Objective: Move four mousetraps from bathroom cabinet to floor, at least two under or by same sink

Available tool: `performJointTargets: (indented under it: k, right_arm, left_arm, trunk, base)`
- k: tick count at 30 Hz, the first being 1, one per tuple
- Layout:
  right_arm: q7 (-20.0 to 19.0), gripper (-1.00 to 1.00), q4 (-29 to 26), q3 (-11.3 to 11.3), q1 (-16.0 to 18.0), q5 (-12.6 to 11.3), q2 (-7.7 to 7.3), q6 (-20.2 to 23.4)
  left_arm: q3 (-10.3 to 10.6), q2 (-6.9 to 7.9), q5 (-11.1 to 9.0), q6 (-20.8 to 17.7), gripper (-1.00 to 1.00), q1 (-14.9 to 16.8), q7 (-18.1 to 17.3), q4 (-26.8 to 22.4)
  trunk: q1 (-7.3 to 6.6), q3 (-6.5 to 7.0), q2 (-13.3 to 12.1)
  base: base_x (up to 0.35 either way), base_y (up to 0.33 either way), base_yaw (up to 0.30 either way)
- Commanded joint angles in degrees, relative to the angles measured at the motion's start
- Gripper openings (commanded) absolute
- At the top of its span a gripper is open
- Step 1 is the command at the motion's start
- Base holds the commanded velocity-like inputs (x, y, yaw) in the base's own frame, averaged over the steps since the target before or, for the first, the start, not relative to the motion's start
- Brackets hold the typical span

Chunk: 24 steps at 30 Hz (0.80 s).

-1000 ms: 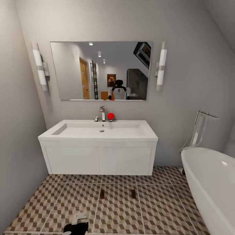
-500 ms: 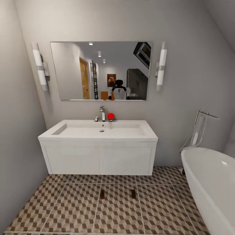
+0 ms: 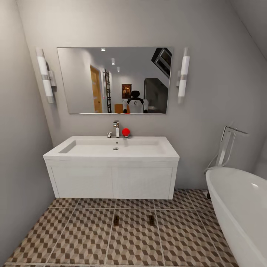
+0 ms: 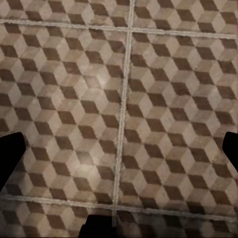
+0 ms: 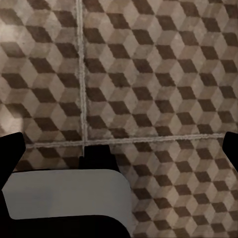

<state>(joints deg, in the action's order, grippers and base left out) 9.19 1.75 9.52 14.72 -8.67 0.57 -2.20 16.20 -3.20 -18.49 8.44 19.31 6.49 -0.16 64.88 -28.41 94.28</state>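
Comparing the head view with one second back: a black-and-white gripper that sat at the near-left bottom edge is gone, and has been since half a second back. The camera itself has not shifted. Judgement: the left arm has pulled back after a drop, so a placement looks finished.

Head view, counts: one sink (image 3: 115, 148) on a white vanity (image 3: 111, 181), one chrome faucet (image 3: 116, 129), one red ball (image 3: 126, 132) just right of the faucet, one mirror (image 3: 113, 79), two wall lamps, one bathtub (image 3: 241, 207) at right. Two mousetraps (image 3: 116, 221) lie flat on the bathroom floor (image 3: 81, 237), one at centre-left, the second (image 3: 151, 220) to its right, well apart from each other, both near the vanity front. Judgement: the near-the-sink condition looks met; two traps remain unaccounted for here.

Left wrist view: tiled floor, two grout crossings. Left gripper (image 4: 119, 148) fingertips sit dark at both frame edges, spread wide, nothing between them.

Right wrist view: tiled floor and one pale grey block (image 5: 69, 196), identity unclear. Right gripper (image 5: 119, 148) fingertips likewise spread at both edges, empty.
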Motion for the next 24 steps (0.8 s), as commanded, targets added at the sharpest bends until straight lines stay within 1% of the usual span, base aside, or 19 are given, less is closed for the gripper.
performJointTargets:
  k: [1, 17, 24]
  right_arm:
    - [0.09, 1.0, 0.18, 0.5, 0.02, -0.57, 0.03, -0.2]
    - [0.04, 1.0, 0.19, 0.43, -0.2, -0.58, -0.13, -0.12]
    - [0.04, 1.0, 0.19, 0.45, -0.21, -0.58, -0.26, -0.11]
  left_arm:
    - [0.5, -0.03, -0.41, 0.17, 1.0, -0.3, 0.19, 0.03]
    - [0.45, -0.13, -0.42, 0.44, 1.0, -4.02, 0.19, 0.04]
    - [0.42, -0.08, -0.48, 0.52, 1.0, -4.94, 0.19, 0.02]
  trunk:
    - [-0.01, -0.06, 0.03]
    - [-0.01, -0.06, 0.03]
    - [-0.01, -0.06, 0.03]
  base:
    - [0.0, 0.0, 0.0]
    - [0.0, 0.0, 0.002]
    - [0.0, 0.0, 0.145]
